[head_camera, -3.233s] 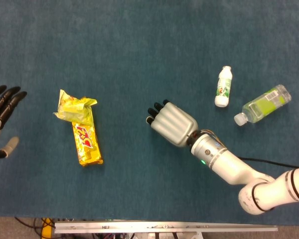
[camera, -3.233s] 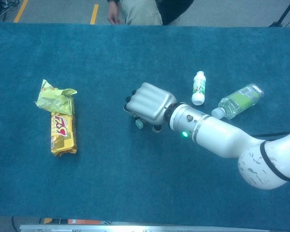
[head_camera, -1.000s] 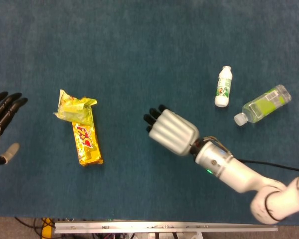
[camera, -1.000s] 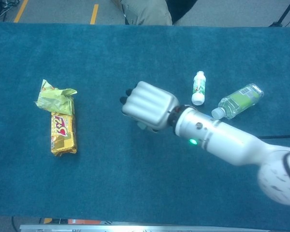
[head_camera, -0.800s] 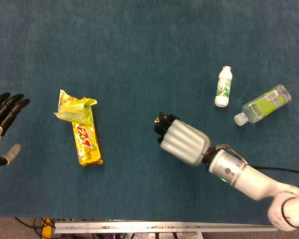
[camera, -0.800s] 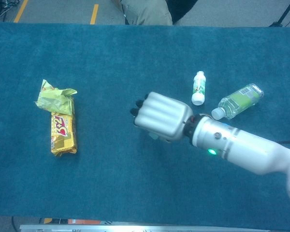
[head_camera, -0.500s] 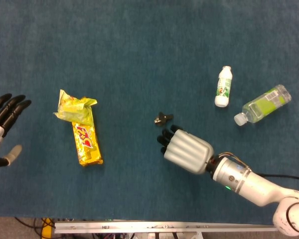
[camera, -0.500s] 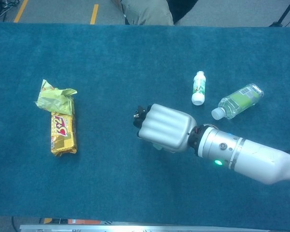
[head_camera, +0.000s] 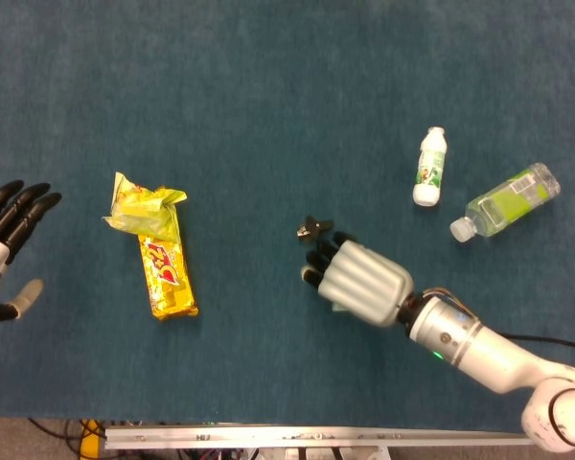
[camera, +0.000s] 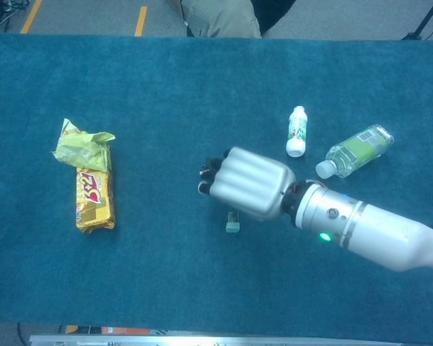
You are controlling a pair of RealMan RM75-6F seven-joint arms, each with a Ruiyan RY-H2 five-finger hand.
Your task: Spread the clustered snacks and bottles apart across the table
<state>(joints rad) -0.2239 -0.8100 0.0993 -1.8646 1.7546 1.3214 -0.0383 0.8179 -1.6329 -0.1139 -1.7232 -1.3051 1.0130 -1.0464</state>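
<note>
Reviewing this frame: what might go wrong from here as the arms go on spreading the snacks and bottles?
The right hand sits low beside a small dark object; a careless sweep might knock it away. The green-label bottle lies on its side near the small white bottle, so a nudge may roll one into the other. The crumpled wrapper overlaps the yellow snack bar; pushing one may drag both.

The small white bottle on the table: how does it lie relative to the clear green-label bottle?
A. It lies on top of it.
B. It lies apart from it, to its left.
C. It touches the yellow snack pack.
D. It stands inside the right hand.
B: the small white bottle lies on the cloth with bare table between it and the clear green-label bottle, left of it in both views.
</note>
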